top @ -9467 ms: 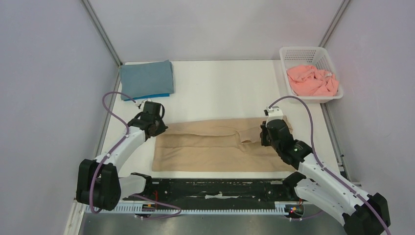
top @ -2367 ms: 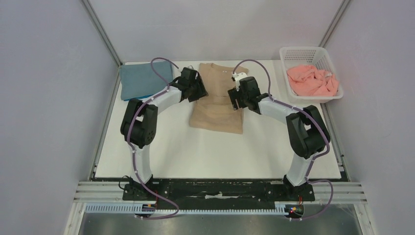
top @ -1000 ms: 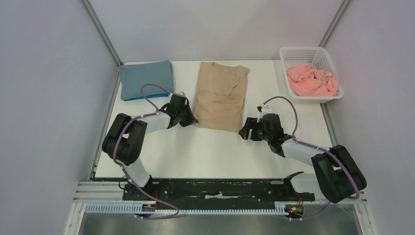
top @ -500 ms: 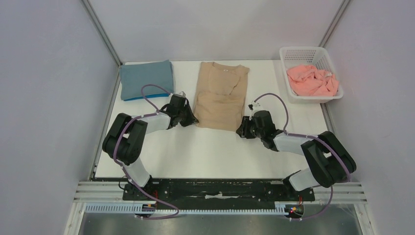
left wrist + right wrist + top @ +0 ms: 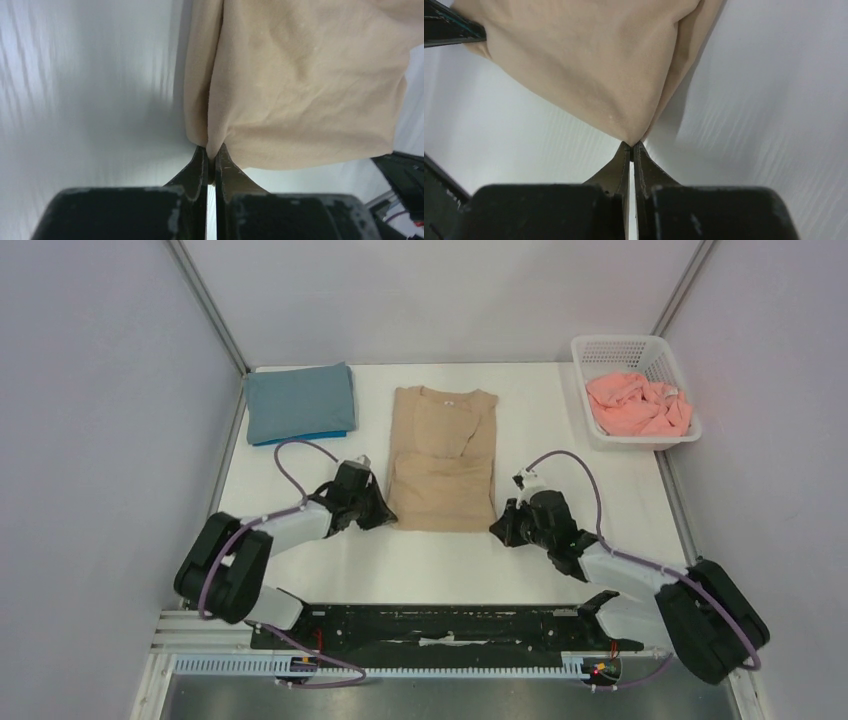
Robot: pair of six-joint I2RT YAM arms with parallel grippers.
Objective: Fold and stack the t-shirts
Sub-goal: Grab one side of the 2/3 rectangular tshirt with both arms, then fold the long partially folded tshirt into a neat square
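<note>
Pinching the tan t-shirt [image 5: 443, 455] at its 7 o'clock corner with left claw [image 5: 210, 155]; pinching 5 o'clock corner with right claw [image 5: 631, 147].

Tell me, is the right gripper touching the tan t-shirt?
Touching. The right wrist view shows the right gripper pinched shut on a corner of the tan t-shirt, with no gap between them.

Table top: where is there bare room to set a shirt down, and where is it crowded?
Bare table lies between the tan t-shirt and the arm bases, and between that shirt and the white basket. A narrower gap separates it from the folded blue stack. Crowded: its near corners, where the left gripper and right gripper pinch it.
</note>
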